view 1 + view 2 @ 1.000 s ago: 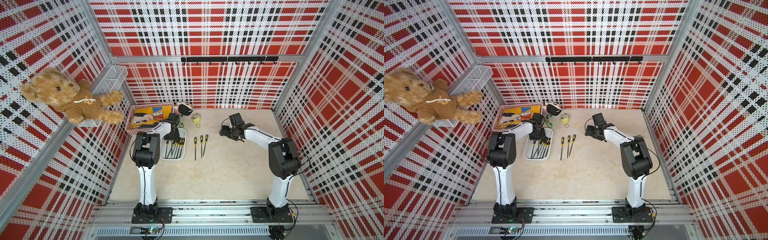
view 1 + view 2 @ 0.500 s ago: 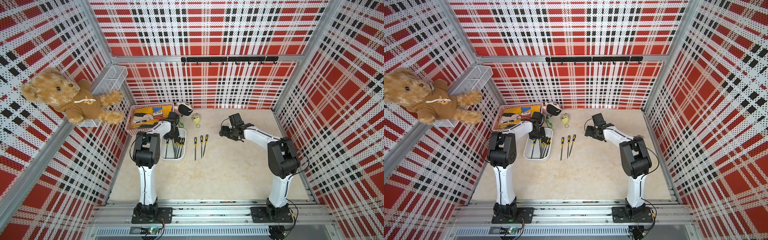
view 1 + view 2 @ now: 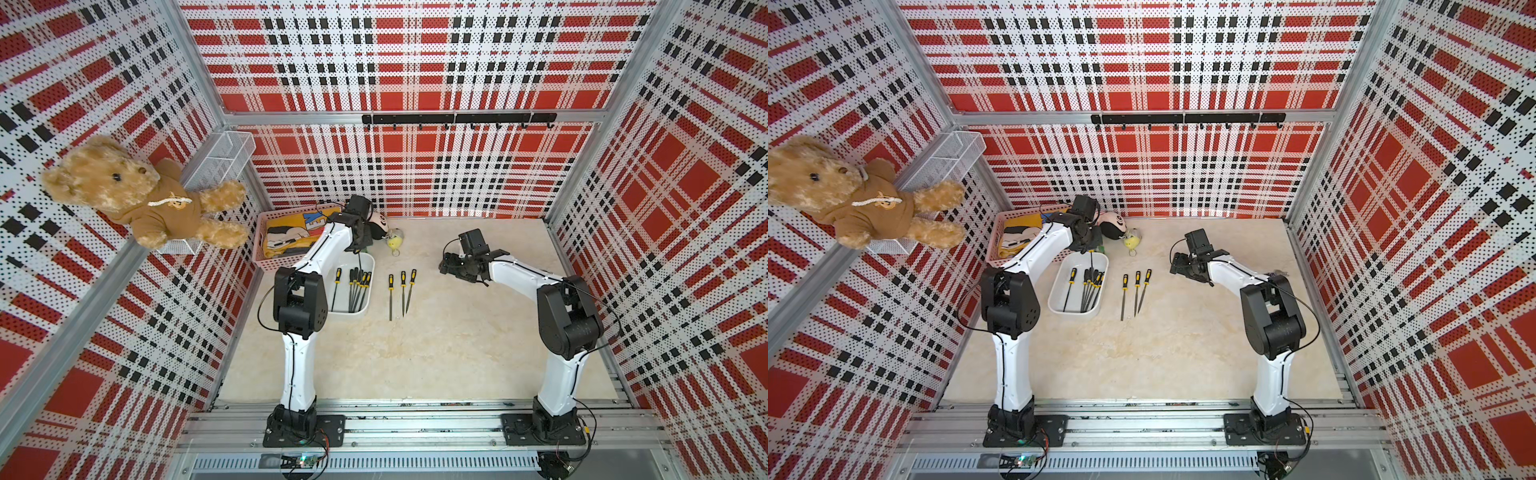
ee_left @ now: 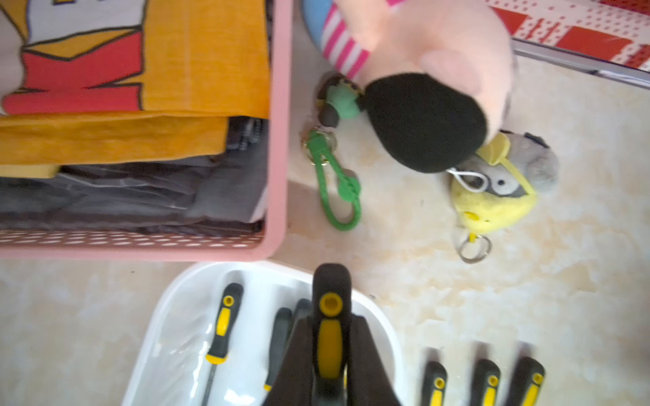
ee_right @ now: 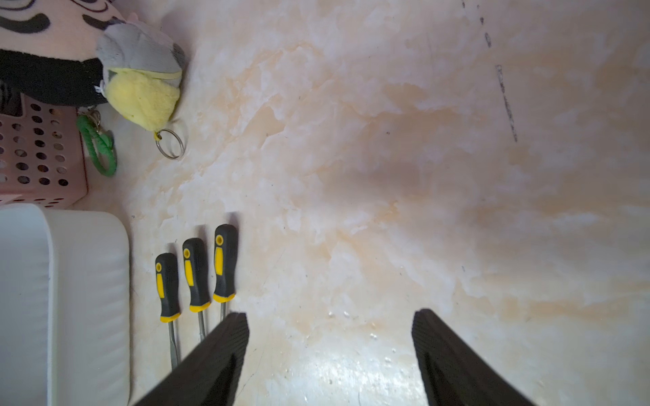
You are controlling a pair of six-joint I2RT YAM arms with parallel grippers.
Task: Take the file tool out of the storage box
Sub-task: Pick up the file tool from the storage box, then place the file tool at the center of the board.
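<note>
Left hand (image 4: 330, 355) clamped tight on the black-yellow handle of one file (image 4: 330, 309), held over the far end of the storage box (image 4: 165, 305). More files (image 3: 358, 286) lie inside the box. Right hand (image 5: 330, 337) spread wide, empty, above bare bench (image 5: 387, 175), near three files (image 5: 197, 274) lying just beside the box. Held file's blade hidden behind the fingers in the wrist view; in both top views it's only a thin dark line and the left fingertips are hidden under the wrist. Beige marbled bench, red plaid perforated walls (image 3: 415, 62), pink basket (image 3: 258, 241) just behind the box.
</note>
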